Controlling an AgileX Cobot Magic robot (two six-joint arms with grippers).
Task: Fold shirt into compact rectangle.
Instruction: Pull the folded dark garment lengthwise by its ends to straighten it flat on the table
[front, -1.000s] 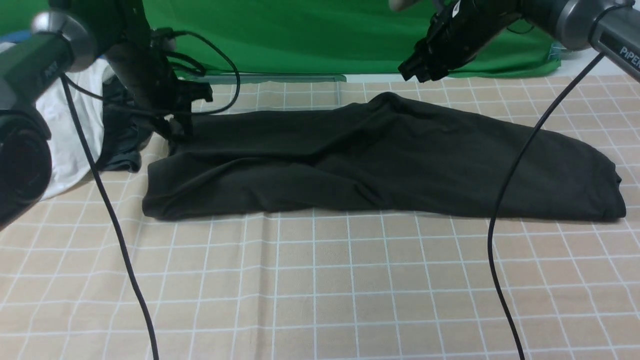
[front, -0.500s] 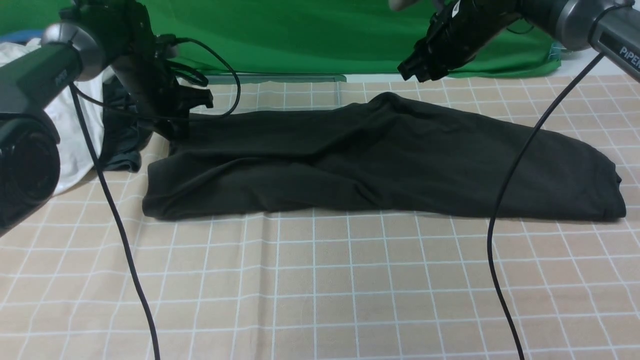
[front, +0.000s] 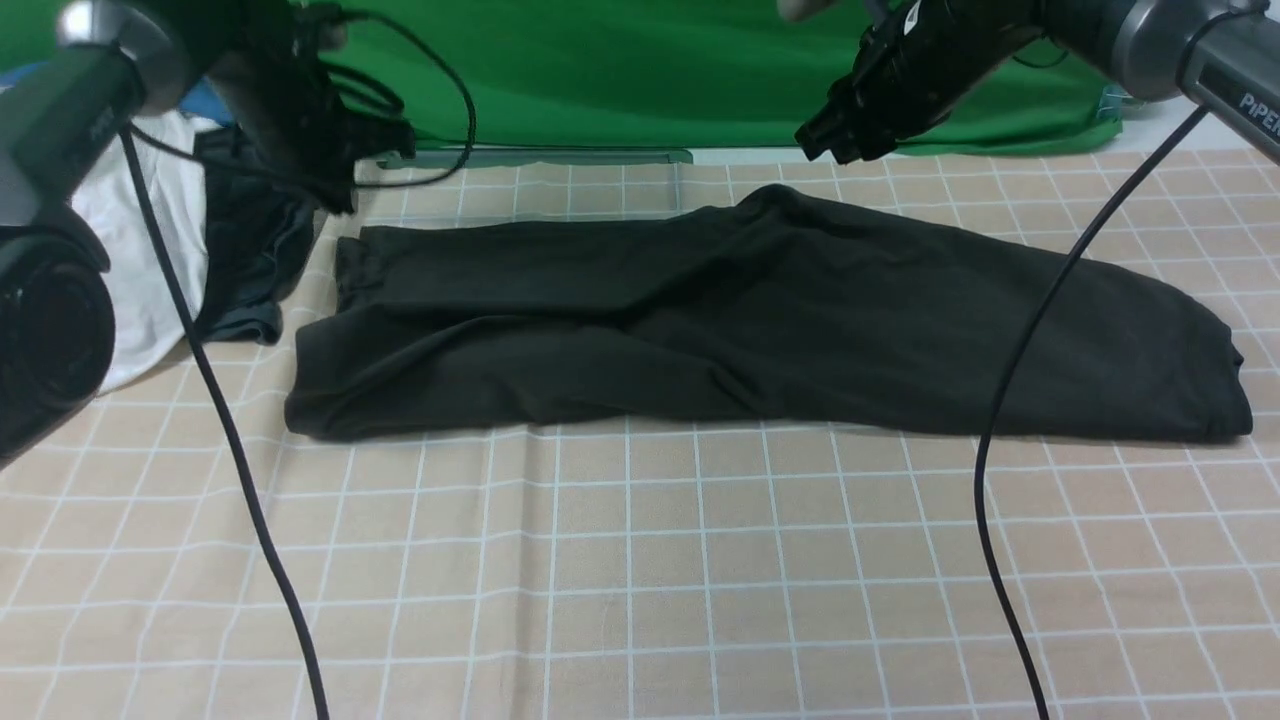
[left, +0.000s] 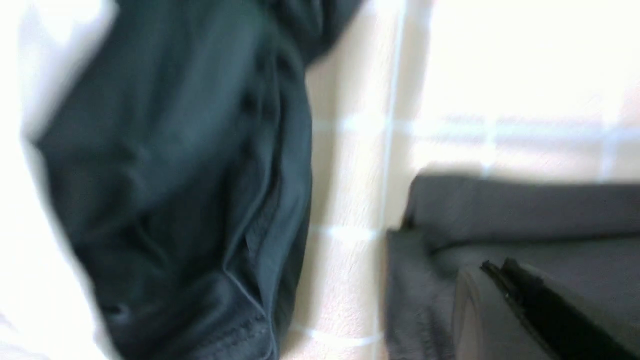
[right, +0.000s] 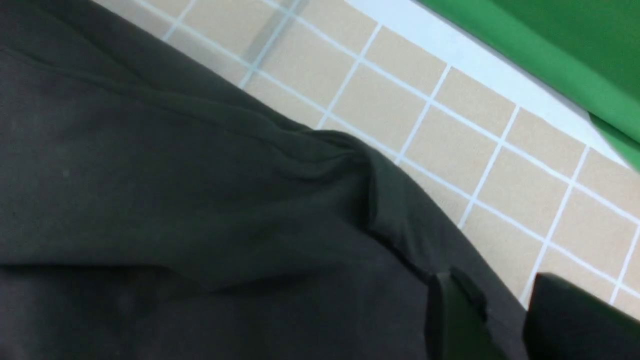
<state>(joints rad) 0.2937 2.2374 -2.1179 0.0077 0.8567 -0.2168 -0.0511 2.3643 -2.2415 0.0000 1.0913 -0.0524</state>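
Left end effector (front: 340, 195): jaws together, empty, just above shirt (front: 760, 320) corner on table (front: 640, 560). Right end effector (front: 830, 145): jaws apart, empty, over shirt's far edge. Open left, pinch both layers at corner, fold across evenly.

**Shirt folded into a long band**

The black shirt (front: 760, 320) lies flat across the far half of the checked cloth (front: 640, 560), running left to right. It is creased, with a hump at its far middle edge.

A dark grey garment (front: 250, 262) touches a white garment (front: 118, 250) (far left) on the checked tablecloth (front: 640, 560), green backdrop (front: 620, 70) behind
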